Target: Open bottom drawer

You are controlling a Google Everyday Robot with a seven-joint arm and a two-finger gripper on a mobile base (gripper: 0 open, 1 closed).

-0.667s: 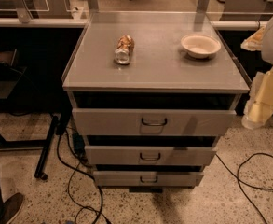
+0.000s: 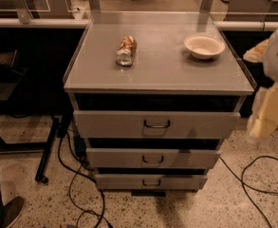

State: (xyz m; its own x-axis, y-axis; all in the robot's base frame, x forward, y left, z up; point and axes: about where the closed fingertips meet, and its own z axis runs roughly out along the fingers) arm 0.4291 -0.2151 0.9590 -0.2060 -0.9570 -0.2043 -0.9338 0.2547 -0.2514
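Observation:
The bottom drawer [image 2: 124, 181] is the slimmest grey front, lowest in the grey metal cabinet, with a small dark wire pull handle [image 2: 152, 182]. A thin dark gap shows above its front. Over it are the medium-height drawer [image 2: 115, 158] and the tallest drawer [image 2: 110, 124], each standing out a little further than the one below. My gripper [image 2: 261, 126] shows as a blurred pale yellow and white shape at the right edge, beside the cabinet's right side at top-drawer height. It is well apart from the bottom drawer's handle.
On the cabinet top [image 2: 162, 68] lie a crushed can [image 2: 125, 50] and a white bowl [image 2: 204, 46]. Black cables [image 2: 252, 184] run over the speckled floor on both sides. A dark table leg [image 2: 47, 151] stands at left, and a shoe [image 2: 8, 213] is at the bottom left.
My arm at the right has dropped slightly. The drawers, can and bowl have not moved.

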